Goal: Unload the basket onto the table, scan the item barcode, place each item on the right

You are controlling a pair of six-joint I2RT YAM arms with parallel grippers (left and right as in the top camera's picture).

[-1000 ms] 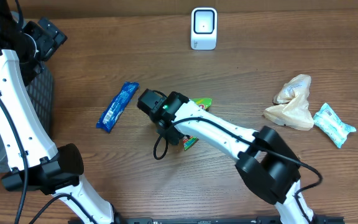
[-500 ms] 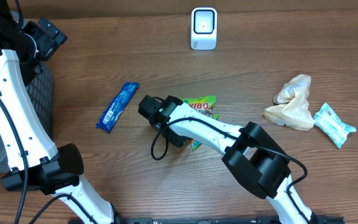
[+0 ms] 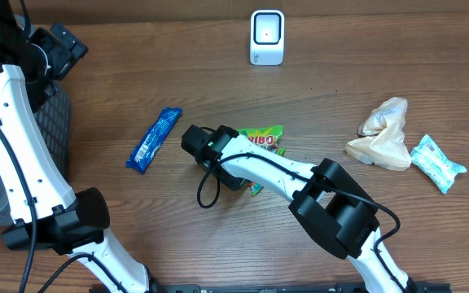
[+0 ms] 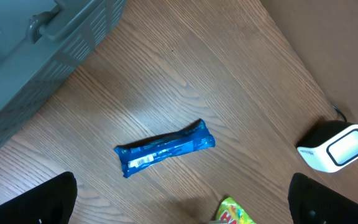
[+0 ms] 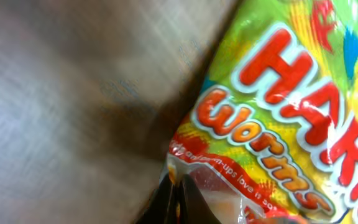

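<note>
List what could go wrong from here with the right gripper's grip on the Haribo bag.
The right gripper pinches only the edge of the Haribo Worms bag; the glossy film could slip out on lifting.
No barcode shows on the upturned front, so the bag may reach the scanner facing the wrong way.
Held by one edge, it may sag and fold.

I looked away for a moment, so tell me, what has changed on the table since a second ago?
The right gripper closed onto the edge of the Haribo Worms bag. Its arm's elbow swung slightly left, uncovering more of the bag. The blue snack bar and the scanner stayed where they were.
</note>
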